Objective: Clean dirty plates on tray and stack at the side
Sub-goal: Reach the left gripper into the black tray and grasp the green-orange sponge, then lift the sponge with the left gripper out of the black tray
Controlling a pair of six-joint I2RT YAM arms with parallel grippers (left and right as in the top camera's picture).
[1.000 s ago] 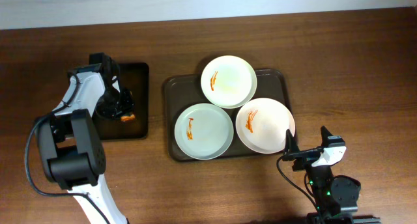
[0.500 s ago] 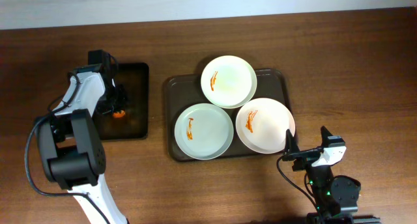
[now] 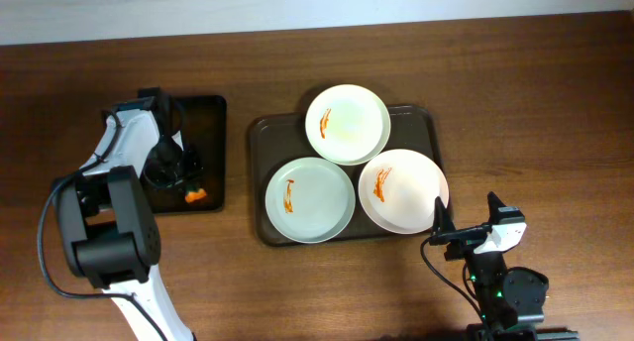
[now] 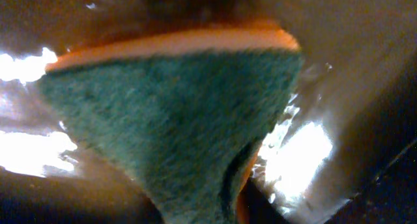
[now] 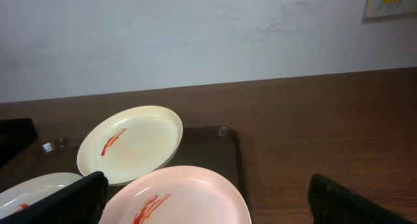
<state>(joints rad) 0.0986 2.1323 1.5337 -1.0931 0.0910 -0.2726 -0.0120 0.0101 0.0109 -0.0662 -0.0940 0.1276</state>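
Three dirty plates streaked with red sauce lie on the brown tray (image 3: 260, 143): a cream plate (image 3: 347, 123) at the back, a pale green plate (image 3: 309, 199) front left, and a pink plate (image 3: 401, 190) front right. My left gripper (image 3: 176, 177) is over the small black tray (image 3: 208, 118). It is opening around the orange and green sponge (image 3: 195, 194), which fills the left wrist view (image 4: 169, 107); the fingers are hidden there. My right gripper (image 3: 464, 237) is open and empty, just off the pink plate's front right (image 5: 189, 191).
The brown tray's rim (image 5: 229, 142) and the cream plate (image 5: 130, 142) show ahead of the right gripper. Bare wooden table (image 3: 535, 113) lies to the right of the tray. A white wall runs behind the table.
My left gripper and the sponge shifted back and left on the black tray, then came forward toward its front edge. The right arm and the plates have not moved.
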